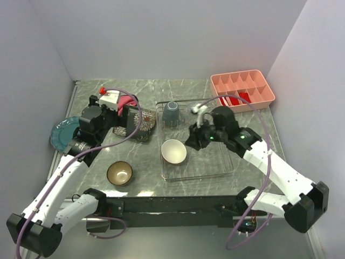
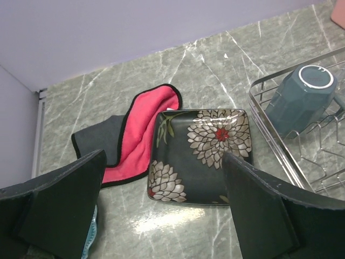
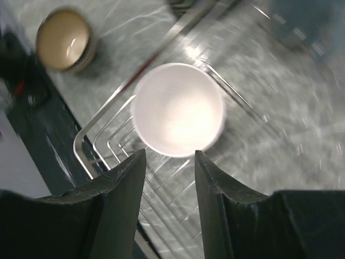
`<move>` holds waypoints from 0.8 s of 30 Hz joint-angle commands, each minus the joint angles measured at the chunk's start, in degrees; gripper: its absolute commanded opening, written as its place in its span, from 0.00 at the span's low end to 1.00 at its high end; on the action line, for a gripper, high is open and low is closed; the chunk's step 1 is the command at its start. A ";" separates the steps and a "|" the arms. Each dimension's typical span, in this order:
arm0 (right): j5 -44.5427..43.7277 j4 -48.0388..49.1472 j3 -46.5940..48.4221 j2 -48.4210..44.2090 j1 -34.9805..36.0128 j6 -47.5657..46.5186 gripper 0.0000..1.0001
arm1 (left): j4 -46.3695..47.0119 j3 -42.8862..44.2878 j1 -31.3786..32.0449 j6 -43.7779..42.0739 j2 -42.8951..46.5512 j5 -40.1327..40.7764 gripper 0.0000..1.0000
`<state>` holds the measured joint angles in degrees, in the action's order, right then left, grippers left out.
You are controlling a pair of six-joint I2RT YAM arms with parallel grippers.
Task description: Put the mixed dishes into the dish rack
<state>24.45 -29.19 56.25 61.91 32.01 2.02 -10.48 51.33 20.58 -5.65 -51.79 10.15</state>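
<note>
Jaws on both arms stand apart and empty. From above, the left gripper [image 1: 125, 116] hangs over the square plate [image 1: 141, 125], which lies on the table left of the dish rack [image 1: 215, 162]. The right gripper [image 1: 193, 137] sits just beside a white-lined bowl [image 1: 174, 151] resting inside the rack near a mug [image 1: 172, 113]. A blue plate [image 1: 63, 134] and a dark bowl [image 1: 119, 173] wait outside.

Left wrist view: fingers [image 2: 59, 205] spread wide with nothing between them, the square plate [image 2: 199, 154] below, its edge against a red cloth [image 2: 143, 132].

Right wrist view, blurred: fingers [image 3: 116, 205] part-open, clear of the white-lined bowl [image 3: 178, 108].

By the look of it the right gripper goes to the bowl next and the square plate stays on the table. That move calls for coming down on one edge of the bowl, pinching it, and setting it among the rack's wires.
</note>
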 commanded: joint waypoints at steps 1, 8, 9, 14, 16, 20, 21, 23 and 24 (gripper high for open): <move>-0.54 -1.92 4.83 4.78 7.79 -18.26 0.49 | 1.60 0.08 -0.27 -3.57 0.64 1.18 0.95; 0.34 -4.04 9.23 12.18 13.59 -29.16 0.50 | -2.01 5.45 -5.46 -6.04 -2.62 3.82 0.96; -0.18 -3.77 8.88 12.62 14.48 -29.70 0.50 | -1.57 5.36 -5.46 -6.21 -2.44 3.91 0.96; -3.78 -8.06 12.04 19.20 18.43 -27.35 0.73 | -1.21 5.01 -5.55 -2.71 0.37 2.59 0.97; -5.37 -8.25 12.92 20.44 19.93 -25.41 0.83 | -1.64 3.87 -5.55 -1.39 2.47 2.42 0.97; -8.61 -4.48 10.29 20.62 22.30 -23.99 0.89 | -3.05 1.85 -5.64 -0.07 5.47 0.75 0.97; -9.24 -4.73 10.28 21.92 22.74 -23.99 0.89 | -3.66 1.93 -5.90 0.29 5.82 -0.12 0.97; -12.73 -3.69 9.85 22.64 22.75 -23.91 0.87 | -4.63 2.72 -9.05 1.08 6.35 -1.80 0.97; -13.45 -3.25 9.24 22.73 22.75 -23.91 0.86 | -4.81 3.50 -10.54 2.30 5.92 -2.06 0.96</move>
<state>17.15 -35.35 65.98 83.29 54.11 -22.79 -14.26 53.58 14.00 -6.85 -46.37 11.00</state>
